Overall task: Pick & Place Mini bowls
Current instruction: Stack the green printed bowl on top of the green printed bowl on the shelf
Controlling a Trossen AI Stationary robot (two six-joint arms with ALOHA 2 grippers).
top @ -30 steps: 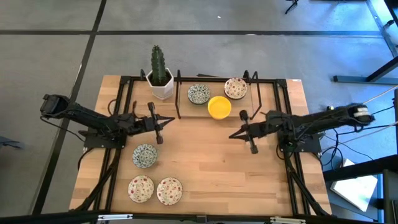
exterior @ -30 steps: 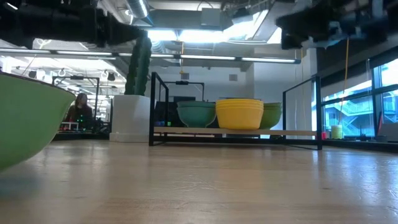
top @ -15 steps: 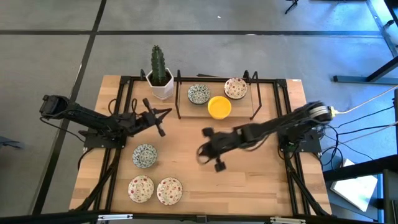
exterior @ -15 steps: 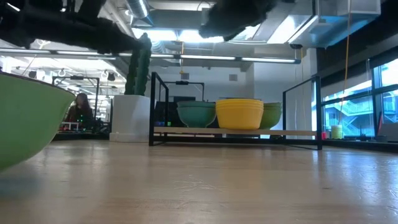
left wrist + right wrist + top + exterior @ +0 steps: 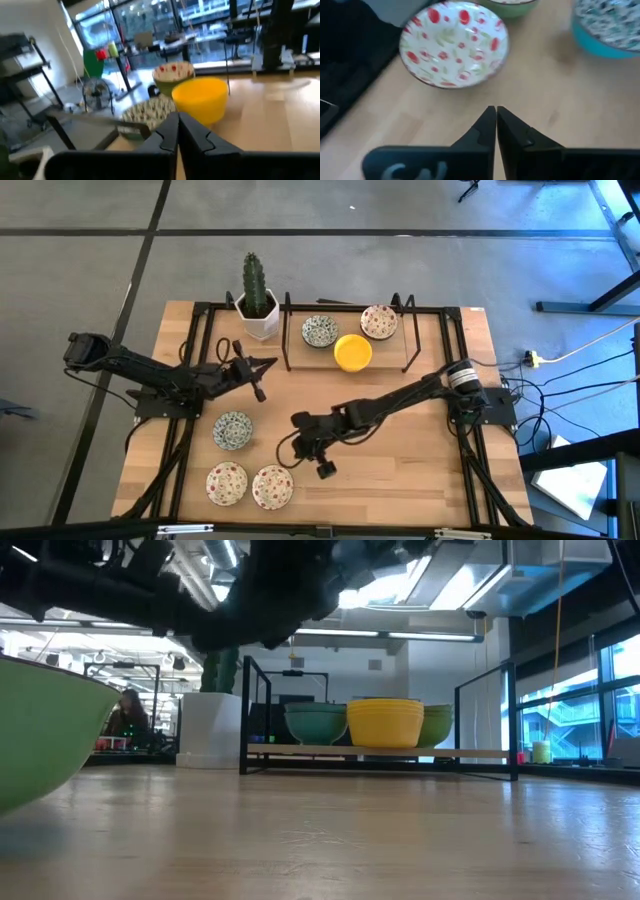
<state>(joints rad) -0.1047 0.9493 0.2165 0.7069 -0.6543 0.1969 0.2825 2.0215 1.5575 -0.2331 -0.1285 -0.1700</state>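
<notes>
High view: the wooden table (image 5: 400, 460) carries six mini bowls in two groups. On the rack (image 5: 290, 345) at the far edge sit a blue-green patterned bowl (image 5: 319, 331), a plain yellow bowl (image 5: 352, 352) and a red-speckled bowl (image 5: 379, 321); the yellow bowl lies between the other two and slightly nearer the table centre. A white cactus pot (image 5: 258, 315) stands just beside the rack on its left. At the near left of the table lie a second blue-green patterned bowl (image 5: 232, 430) and, nearer the front edge, two red-speckled bowls side by side (image 5: 227, 483) (image 5: 272, 487). The right arm reaches diagonally across the table centre, with the right gripper (image 5: 298, 450) positioned just beside the right-hand bowl of the front pair and holding nothing. In the right wrist view its fingers (image 5: 482, 127) are almost together, with only a thin slit between them, pointing at the red-speckled bowl (image 5: 455, 42) below; the rim of the blue-green bowl (image 5: 607, 25) shows at the edge. The left gripper (image 5: 262, 368) hovers left of the rack, near the cactus pot. In the left wrist view its fingers (image 5: 167, 137) are closed against each other and empty, facing the three rack bowls, with the blue-green patterned bowl nearest.
</notes>
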